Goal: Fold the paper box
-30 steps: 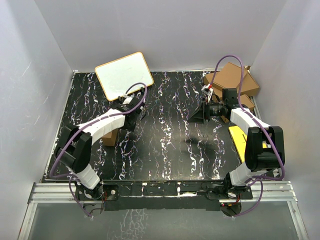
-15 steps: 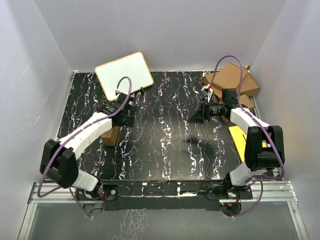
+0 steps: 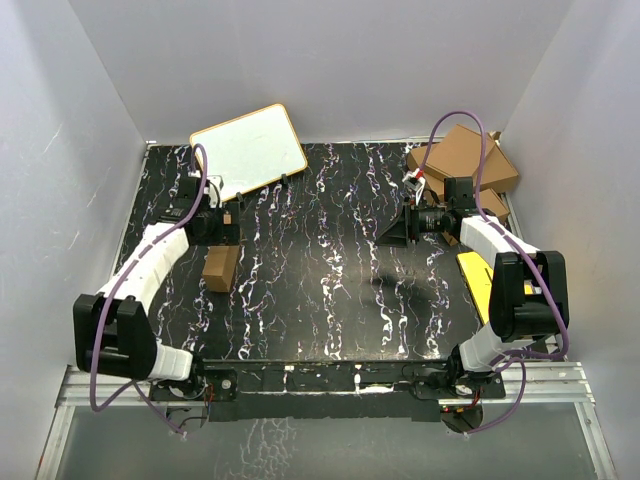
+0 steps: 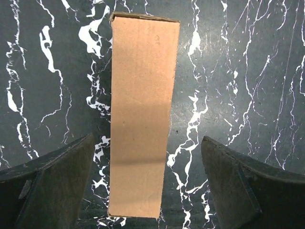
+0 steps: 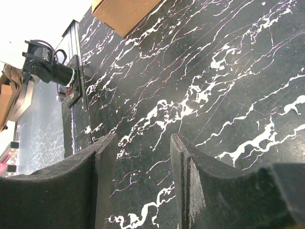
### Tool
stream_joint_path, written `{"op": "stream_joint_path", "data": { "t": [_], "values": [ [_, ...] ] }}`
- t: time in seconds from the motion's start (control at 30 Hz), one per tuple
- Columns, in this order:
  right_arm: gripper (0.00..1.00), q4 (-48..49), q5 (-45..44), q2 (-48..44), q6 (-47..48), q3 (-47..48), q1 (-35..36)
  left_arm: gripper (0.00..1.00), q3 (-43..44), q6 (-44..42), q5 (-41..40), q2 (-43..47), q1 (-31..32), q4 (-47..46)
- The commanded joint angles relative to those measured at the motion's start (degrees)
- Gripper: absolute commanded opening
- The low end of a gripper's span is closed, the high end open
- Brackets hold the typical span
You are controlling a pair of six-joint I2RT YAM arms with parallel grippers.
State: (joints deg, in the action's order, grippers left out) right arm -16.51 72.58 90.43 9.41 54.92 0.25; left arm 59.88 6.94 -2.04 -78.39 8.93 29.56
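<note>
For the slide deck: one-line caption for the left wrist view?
Open left gripper over the brown paper box lying on the black marbled table, a finger on each side.

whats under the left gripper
The paper box lies flat on the black marbled table, below the open left gripper, untouched. Its inside and underside are hidden.

Black marbled table (image 3: 330, 290) carries paper box (image 3: 220, 267), white board (image 3: 248, 150), cartons (image 3: 465, 155), yellow sheet (image 3: 472, 275)

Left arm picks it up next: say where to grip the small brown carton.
I would take the paper box across its narrow width, on the long sides near mid-length, coming straight down. It lies flat, long and slim; the open left gripper hangs above, a finger on each side.
</note>
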Motion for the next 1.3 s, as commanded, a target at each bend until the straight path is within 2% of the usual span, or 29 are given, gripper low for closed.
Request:
{"op": "stream_joint_path", "data": {
  "t": [0.0, 0.33, 0.4, 0.67, 0.97, 1.27],
  "values": [
    [0.52, 1.35, 1.82, 0.4, 1.93, 1.91, -0.08, 0.89, -0.51, -3.29, 5.52, -1.4, -3.33, -0.79],
    [0.52, 1.06, 1.78, 0.72, 2.02, 1.92, -0.08, 0.73, -2.29, -3.47, 9.73, -5.51, -4.62, -2.22],
    [0.52, 1.04, 1.86, 0.86, 2.01, 1.88, -0.08, 0.62, -2.31, -3.29, 9.99, -5.63, -4.62, -2.16],
    [0.52, 0.96, 1.87, 1.02, 2.07, 1.97, -0.08, 0.35, -1.65, -2.43, 5.77, -4.21, -4.62, -1.28],
    [0.52, 0.52, 1.87, 1.41, 2.36, 2.19, -0.08, 0.31, 2.1, -2.28, -6.08, -0.23, -2.82, 3.32],
    [0.52, 0.43, 1.76, 2.13, 2.44, 2.11, -0.08, 0.31, 1.78, 3.77, -24.48, -3.86, 7.81, 5.47]
  ]
}}
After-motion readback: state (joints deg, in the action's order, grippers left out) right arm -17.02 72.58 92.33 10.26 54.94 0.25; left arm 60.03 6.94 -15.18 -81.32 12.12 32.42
